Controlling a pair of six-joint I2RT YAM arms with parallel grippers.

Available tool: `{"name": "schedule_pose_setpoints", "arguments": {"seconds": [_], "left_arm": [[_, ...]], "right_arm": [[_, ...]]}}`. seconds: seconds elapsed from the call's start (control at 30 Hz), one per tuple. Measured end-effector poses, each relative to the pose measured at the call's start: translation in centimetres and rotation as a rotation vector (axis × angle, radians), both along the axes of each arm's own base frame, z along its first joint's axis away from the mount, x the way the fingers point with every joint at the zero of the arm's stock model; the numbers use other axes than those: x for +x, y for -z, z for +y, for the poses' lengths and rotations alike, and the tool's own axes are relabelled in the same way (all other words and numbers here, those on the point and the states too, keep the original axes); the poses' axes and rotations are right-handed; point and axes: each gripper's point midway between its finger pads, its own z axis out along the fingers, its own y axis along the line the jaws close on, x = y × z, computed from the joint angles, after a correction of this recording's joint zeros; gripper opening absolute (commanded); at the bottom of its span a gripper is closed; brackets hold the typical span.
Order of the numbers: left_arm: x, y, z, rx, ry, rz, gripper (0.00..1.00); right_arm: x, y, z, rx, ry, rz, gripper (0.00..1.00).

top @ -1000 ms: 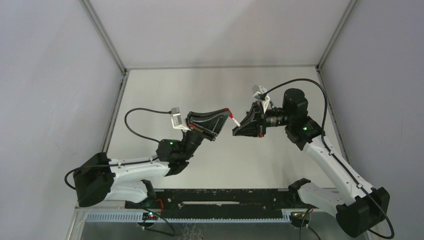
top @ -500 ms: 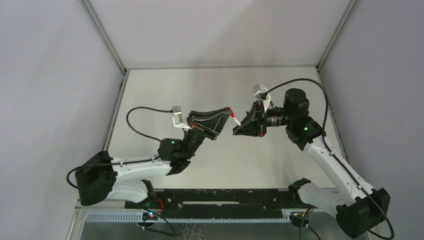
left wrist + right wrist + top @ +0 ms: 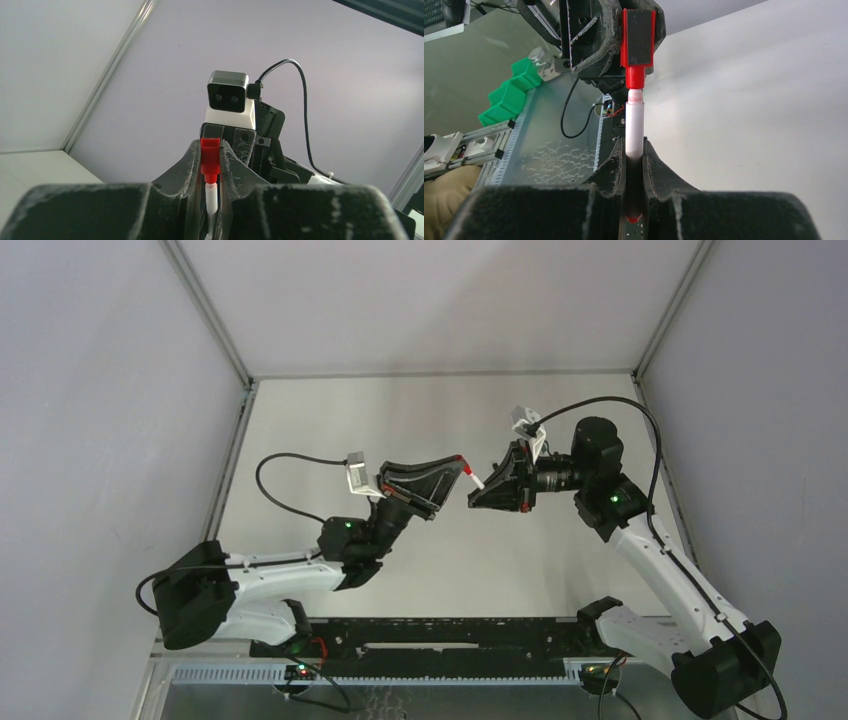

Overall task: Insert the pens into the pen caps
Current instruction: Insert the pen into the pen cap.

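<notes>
A red pen cap [image 3: 461,461] [image 3: 210,156] sits pinched at the fingertips of my left gripper [image 3: 458,466] [image 3: 210,150], which is shut on it. A white pen [image 3: 476,480] [image 3: 634,130] sticks out of my right gripper [image 3: 482,488] [image 3: 634,150], which is shut on its barrel. The pen's front end meets the narrow mouth of the cap [image 3: 637,37], and the two line up end to end. Both are held in the air above the table [image 3: 440,410]. In the left wrist view the pen [image 3: 212,197] runs down from the cap between my fingers. No other pens or caps show.
Grey enclosure walls close in the table on three sides. A black rail [image 3: 450,645] runs along the near edge between the arm bases. Green plastic blocks [image 3: 506,95] and a metal bench top [image 3: 559,145] lie beyond the table in the right wrist view.
Both grippers have drifted slightly to the right together, and the pen and cap stay joined tip to mouth. Neither grip has changed.
</notes>
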Motion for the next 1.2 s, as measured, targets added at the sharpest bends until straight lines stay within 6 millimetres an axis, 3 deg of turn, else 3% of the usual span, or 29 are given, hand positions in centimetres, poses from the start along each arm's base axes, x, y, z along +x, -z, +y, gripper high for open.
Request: {"name": "schedule_pose_setpoints", "arguments": {"seconds": [0.6,0.9,1.2], "left_arm": [[0.1,0.9,-0.7,0.004,0.023,0.023,0.05],[0.1,1.2,-1.0,-0.006,0.048,0.052,0.5],[0.1,1.9,0.0,-0.013,0.038,0.086,0.71]], "right_arm": [[0.3,0.4,-0.3,-0.002,0.018,0.014,0.0],[0.5,0.7,-0.4,-0.004,0.03,0.012,0.0],[0.7,0.8,-0.4,-0.006,0.033,-0.025,0.0]]}}
